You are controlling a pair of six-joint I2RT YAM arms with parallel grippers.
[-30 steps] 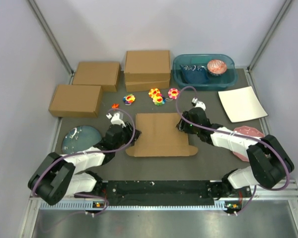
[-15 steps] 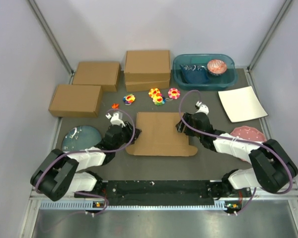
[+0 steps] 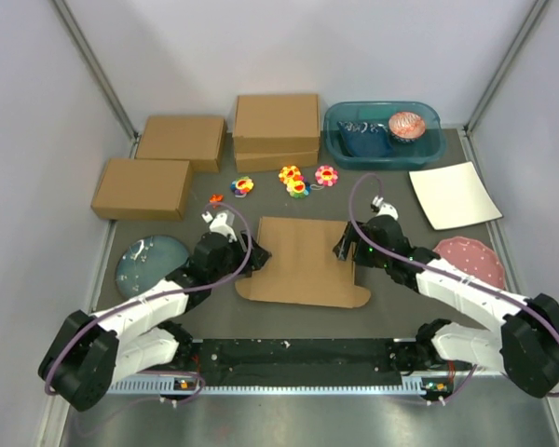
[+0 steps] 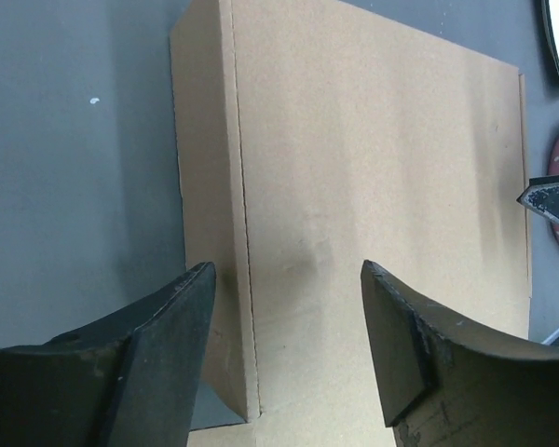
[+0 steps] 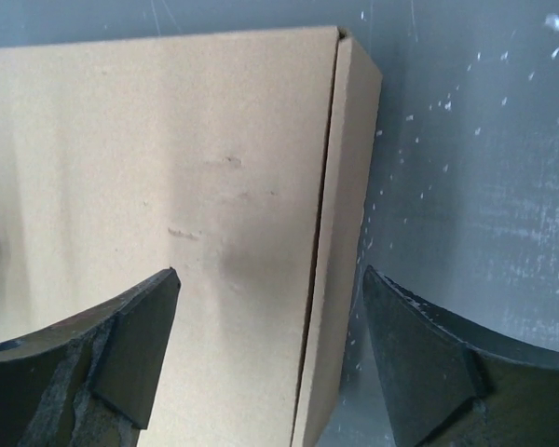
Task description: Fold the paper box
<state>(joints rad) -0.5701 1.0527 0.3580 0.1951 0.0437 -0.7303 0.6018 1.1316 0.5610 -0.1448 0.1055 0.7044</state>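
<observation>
Left tool (image 4: 289, 279) hangs released, fingers spread wide, over the left edge of the paper box (image 3: 303, 261), while the right tool (image 5: 270, 279) hangs even wider over the box's right edge. The brown cardboard box lies flat on the dark surface (image 3: 289, 312), between both tools.

A dark grey table (image 3: 289, 321) sits enclosed by plain pale lilac walls (image 3: 279, 47) with slanted metal corner struts (image 3: 94, 65).
</observation>
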